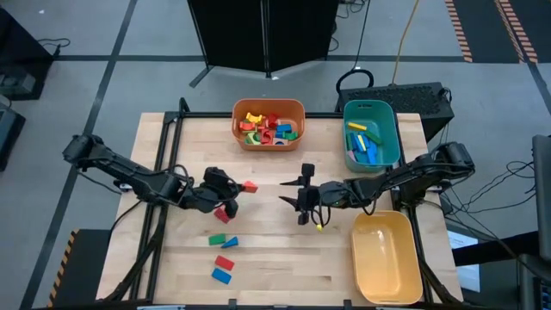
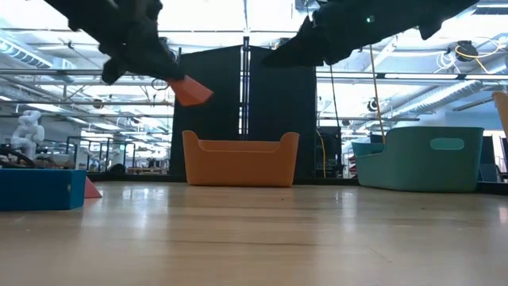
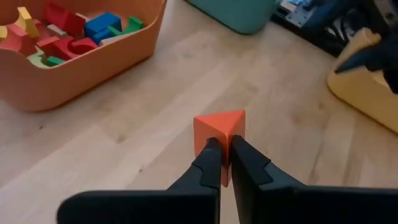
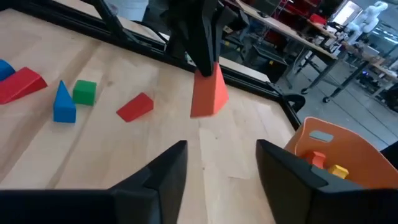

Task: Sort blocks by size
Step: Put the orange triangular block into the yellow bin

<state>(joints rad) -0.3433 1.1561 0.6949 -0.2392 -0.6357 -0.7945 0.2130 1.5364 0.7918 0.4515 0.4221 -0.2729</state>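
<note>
My left gripper (image 3: 225, 144) is shut on an orange-red wedge block (image 3: 219, 126) and holds it above the middle of the table (image 1: 249, 186). Facing it from the right, my right gripper (image 4: 221, 163) stands open with nothing between its fingers, a short way from the wedge (image 4: 208, 93). Loose blocks lie flat on the table near the left arm: a red one (image 1: 222, 213), a green one (image 1: 217, 239), blue ones (image 1: 229, 243) (image 1: 222, 275) and another red one (image 1: 225, 263). My left gripper pinches the wedge's near end (image 3: 221, 149) between its two fingers. The fingers (image 3: 208, 163) come from the table's left, slanting down. The wedge sticks out past the fingertips, tilted and lifted clear of the table (image 2: 190, 90).
At the far edge stands an orange bin (image 1: 297, 138) with several mixed blocks, and a teal bin (image 1: 389, 116) at the far right with blue, green and yellow blocks. A yellow bin (image 1: 385, 258) sits at the near right. A tiny yellow piece (image 1: 320, 226) hangs on my right gripper's cable.
</note>
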